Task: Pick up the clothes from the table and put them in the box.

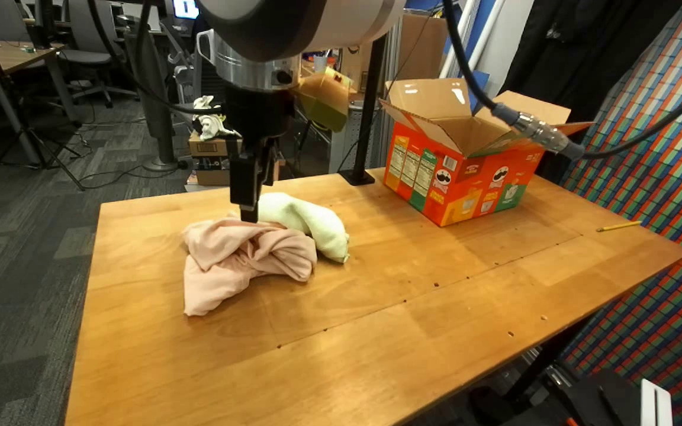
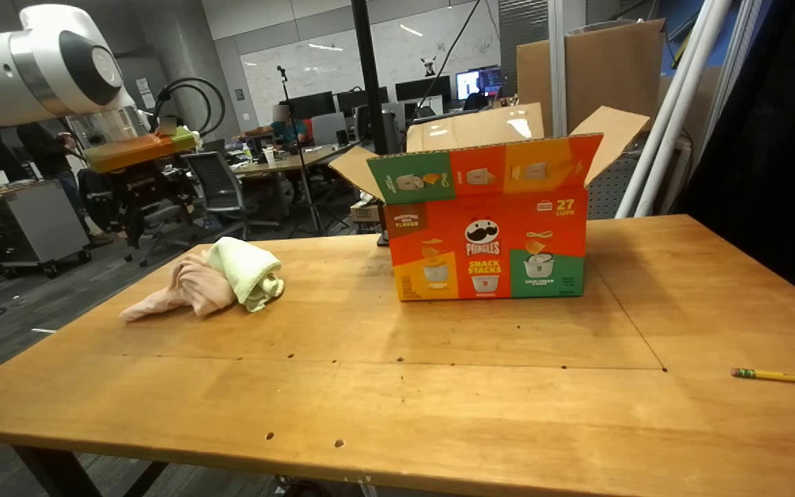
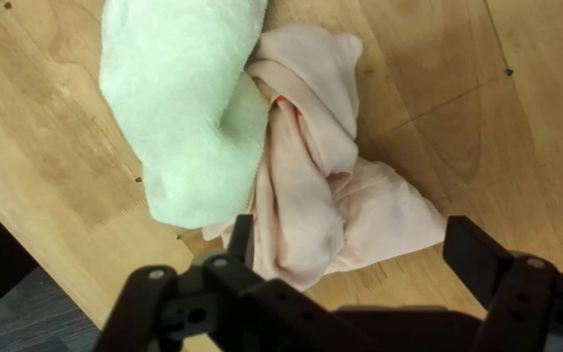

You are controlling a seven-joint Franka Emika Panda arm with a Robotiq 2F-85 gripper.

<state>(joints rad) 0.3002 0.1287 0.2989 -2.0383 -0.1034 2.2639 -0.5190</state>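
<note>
Pink cloth (image 1: 246, 251) lies crumpled left of centre in an exterior view, pale green cloth (image 1: 314, 222) touching it, both on the table (image 1: 370, 349), with the gripper (image 3: 352, 244) above, its fingers spread wide and grasping nothing, the open-flapped box (image 1: 486, 183) at upper right and a pencil (image 1: 618, 226) at far right.

Worktop (image 1: 376, 343): smooth wood, semi-gloss. Box (image 2: 486, 241): printed cardboard. Green cloth (image 3: 179, 117): fuzzy, matt. Pink cloth (image 3: 306, 195): smooth, matt. Hand (image 3: 352, 239): matt.
</note>
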